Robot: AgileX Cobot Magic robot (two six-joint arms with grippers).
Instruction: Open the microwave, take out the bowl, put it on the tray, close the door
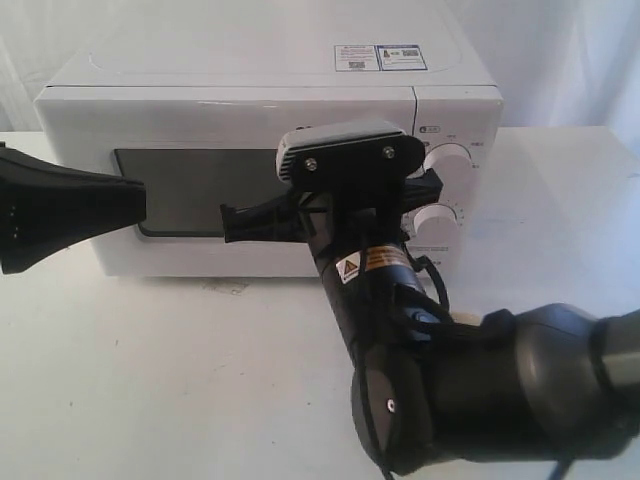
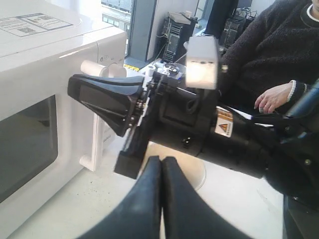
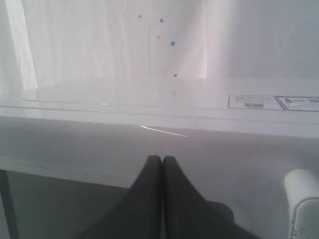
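Note:
The white microwave (image 1: 270, 70) stands at the back of the table, its door (image 1: 200, 120) closed and its dark window (image 1: 180, 190) facing me. My right gripper (image 3: 162, 159) is shut with nothing in it. Its tips sit close against the door just above the window, beside the top of the white bar handle (image 3: 304, 199). From the left wrist view the same gripper (image 2: 75, 88) points at the handle (image 2: 94, 119). My left gripper (image 1: 143, 200) hangs shut and empty in front of the window's left part. The bowl is hidden.
Two round knobs (image 1: 447, 160) sit on the right-hand panel. A pale round flat object (image 2: 197, 172) lies on the table under the right arm. A person in a dark sweater (image 2: 279, 55) sits beyond that arm.

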